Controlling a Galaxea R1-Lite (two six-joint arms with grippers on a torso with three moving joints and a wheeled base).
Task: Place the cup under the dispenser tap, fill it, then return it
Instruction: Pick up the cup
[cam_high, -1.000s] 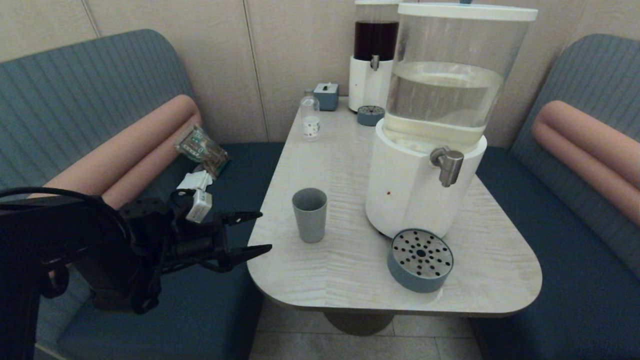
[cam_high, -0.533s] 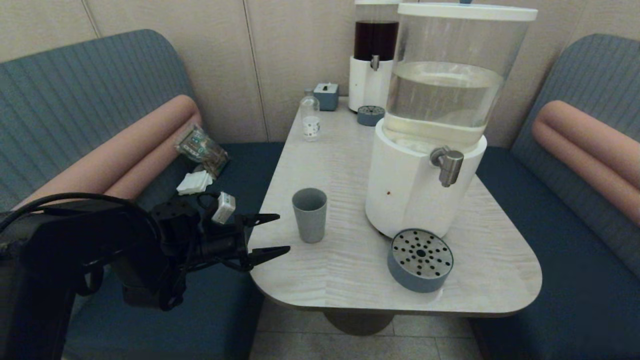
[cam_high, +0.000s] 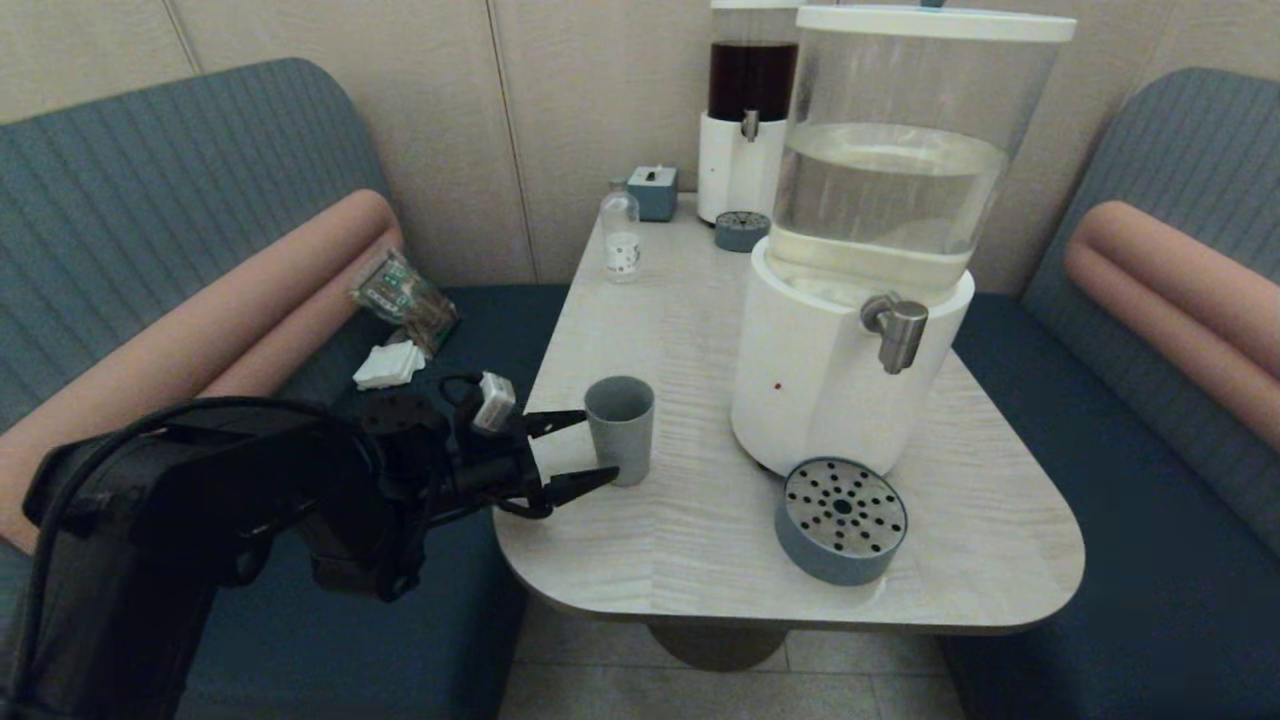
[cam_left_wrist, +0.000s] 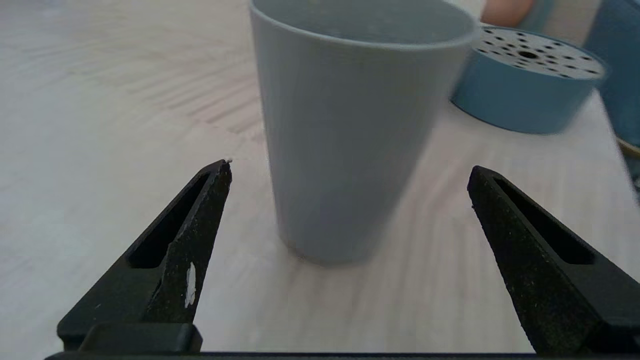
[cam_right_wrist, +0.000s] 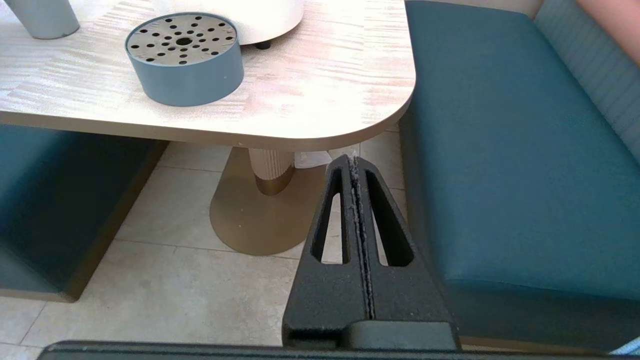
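Matte grey-blue tapered cup stands upright just beyond the left gripper, whose black fingers gape wide, not touching it.

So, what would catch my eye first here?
Probably the big dispenser with its clear tank of pale liquid, standing on the table. Next, the black left end effector at the table's left edge, open, its fingers reaching either side of the grey-blue cup. The right end effector hangs shut clear of the table.
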